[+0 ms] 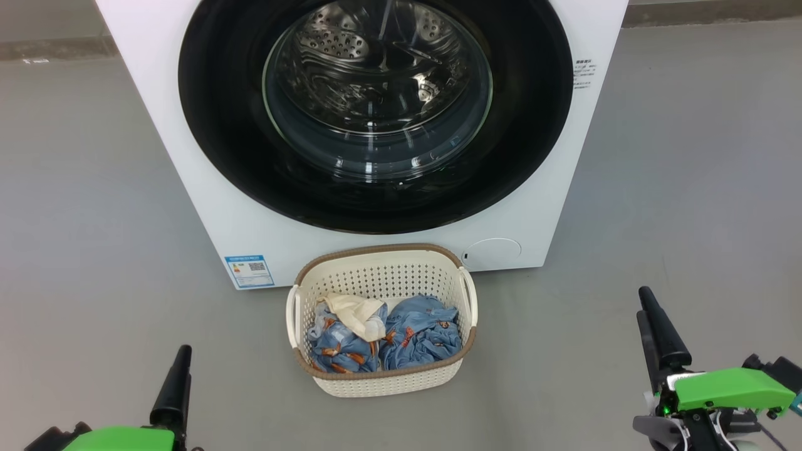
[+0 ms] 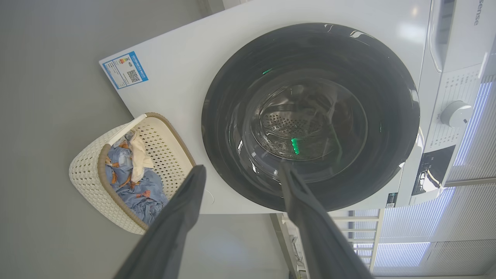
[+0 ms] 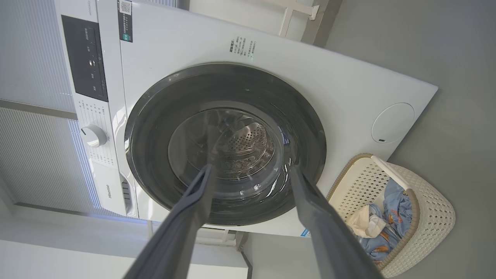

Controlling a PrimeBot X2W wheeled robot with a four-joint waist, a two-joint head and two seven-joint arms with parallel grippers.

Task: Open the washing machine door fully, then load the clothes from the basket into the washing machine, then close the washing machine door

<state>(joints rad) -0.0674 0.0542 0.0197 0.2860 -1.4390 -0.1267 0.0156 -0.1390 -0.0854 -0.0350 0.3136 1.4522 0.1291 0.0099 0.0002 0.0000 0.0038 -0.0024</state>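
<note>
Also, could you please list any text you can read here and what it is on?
"sense": cut-off brand name, on the washing machine's drawer.
Blue label: print too small to read.
Grey print beside the door: too small to read.

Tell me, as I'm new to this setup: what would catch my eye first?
The washing machine door, a glossy black ring around clear glass, shut on the white washing machine, dominates the upper part of the head view. Just below it, on the grey floor, stands the basket holding the clothes, blue with one cream piece.
</note>
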